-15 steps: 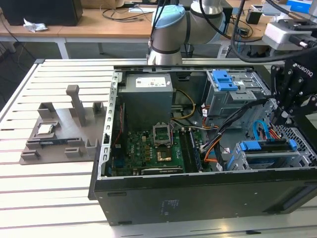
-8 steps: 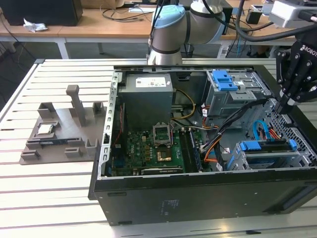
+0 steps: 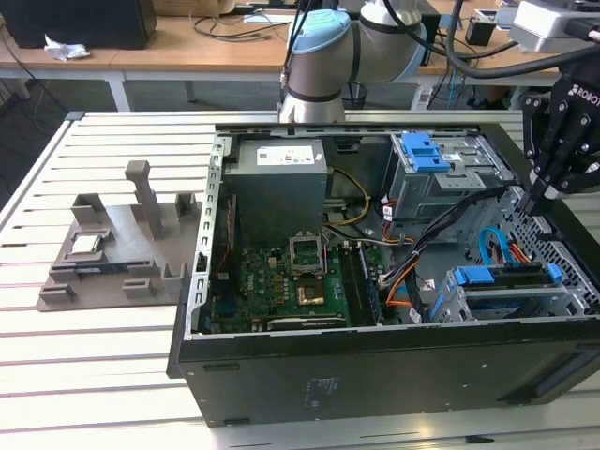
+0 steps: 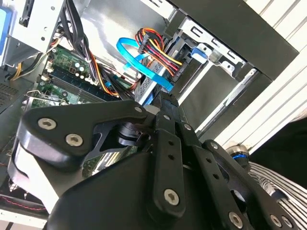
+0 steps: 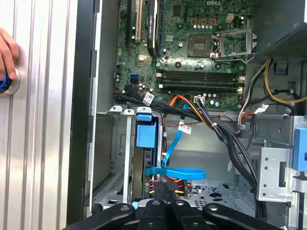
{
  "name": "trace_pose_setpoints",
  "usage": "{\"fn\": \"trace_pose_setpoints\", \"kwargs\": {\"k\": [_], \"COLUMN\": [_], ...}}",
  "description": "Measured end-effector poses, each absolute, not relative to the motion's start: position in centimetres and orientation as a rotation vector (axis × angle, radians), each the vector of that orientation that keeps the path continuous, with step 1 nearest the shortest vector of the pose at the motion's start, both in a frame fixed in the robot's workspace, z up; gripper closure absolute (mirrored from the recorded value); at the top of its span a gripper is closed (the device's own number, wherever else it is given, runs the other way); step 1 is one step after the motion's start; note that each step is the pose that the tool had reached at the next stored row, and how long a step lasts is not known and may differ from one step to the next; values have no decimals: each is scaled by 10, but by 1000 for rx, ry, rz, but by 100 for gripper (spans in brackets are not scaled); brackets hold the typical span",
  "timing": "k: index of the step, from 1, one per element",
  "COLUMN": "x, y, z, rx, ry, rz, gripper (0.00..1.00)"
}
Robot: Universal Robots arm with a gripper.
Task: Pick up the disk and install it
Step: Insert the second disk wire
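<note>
At the exterior view's right, the gripper (image 3: 536, 202) hangs over the open computer case (image 3: 375, 366), just above the case's right-hand rim. Its black linkage bars converge toward the tips in both wrist views, and the fingers appear drawn together with nothing visible between them.

The disk (image 3: 506, 298) sits inside the case, in the lower drive bay at the corner nearest the exterior camera and toward that view's right. Its blue side rail (image 3: 502, 275) runs along the top of the bay. The disk lies below the gripper and slightly toward the exterior view's left, apart from the fingertips with no contact.

In the first wrist view, the disk's blue rail end (image 5: 146, 130) stands in the grey bay frame just beyond the gripper (image 5: 163, 189). A blue flat cable (image 5: 175, 171) and a bundle of red, yellow and black wires (image 5: 168, 184) lie between them.

On the slatted table at the exterior view's left rests a grey fixture tray (image 3: 122, 248), well apart from the gripper. A hand (image 5: 7, 52) rests on the table's rail in the first wrist view.
</note>
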State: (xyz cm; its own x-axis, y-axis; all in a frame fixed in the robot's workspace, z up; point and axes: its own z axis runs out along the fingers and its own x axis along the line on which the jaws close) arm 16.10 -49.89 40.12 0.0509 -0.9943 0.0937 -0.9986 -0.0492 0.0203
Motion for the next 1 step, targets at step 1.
{"fn": "trace_pose_setpoints", "kwargs": {"k": [1], "x": [161], "y": [-499], "z": [401], "rx": [2218], "ry": [-2110], "rz": [83], "gripper": [89]}}
